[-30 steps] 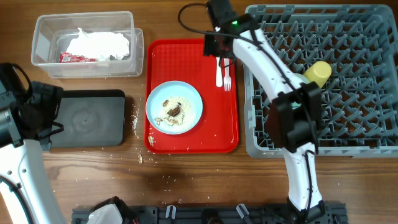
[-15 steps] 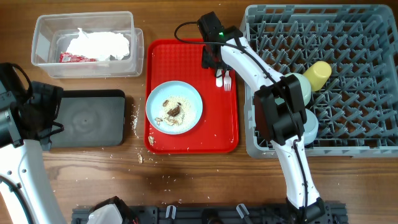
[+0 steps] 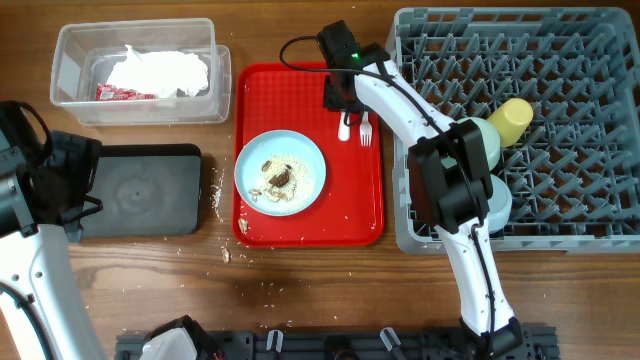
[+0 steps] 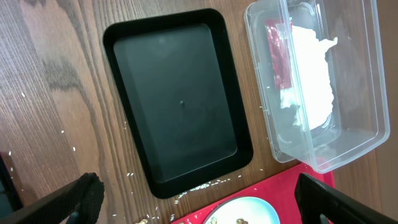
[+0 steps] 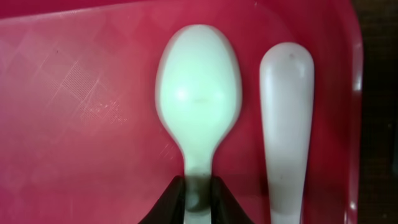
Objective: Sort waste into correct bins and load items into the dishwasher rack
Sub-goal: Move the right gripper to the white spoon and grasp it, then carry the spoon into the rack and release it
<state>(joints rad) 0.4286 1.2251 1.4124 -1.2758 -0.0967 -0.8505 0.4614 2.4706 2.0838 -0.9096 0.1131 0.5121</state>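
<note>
My right gripper [image 3: 340,98] [image 5: 199,186] is shut on the neck of the white spoon [image 3: 344,126] [image 5: 198,87], which lies on the red tray. The white fork [image 3: 366,128] [image 5: 287,112] lies just right of it. The pale blue plate [image 3: 280,172] holds food scraps [image 3: 278,177]. The clear tub [image 3: 70,40] [image 4: 373,81] holds napkins [image 3: 160,70] and the red wrapper [image 3: 125,93]. The black tray [image 3: 140,190] [image 4: 180,106] is empty. My left gripper [image 4: 199,208] is open above its left edge. The rack [image 3: 560,60] holds the yellow cup [image 3: 512,118], mint-green bowl [image 3: 482,145] and light blue bowl [image 3: 497,205].
The red tray [image 3: 255,100] sits between the bins and the rack. Crumbs [image 3: 225,255] lie on the wood table by the tray's front left corner and beside the black tray. My right arm reaches across the rack's left edge.
My right gripper has moved down and left onto the spoon and closed on it. The spoon has shifted slightly left. The left arm has not moved.
</note>
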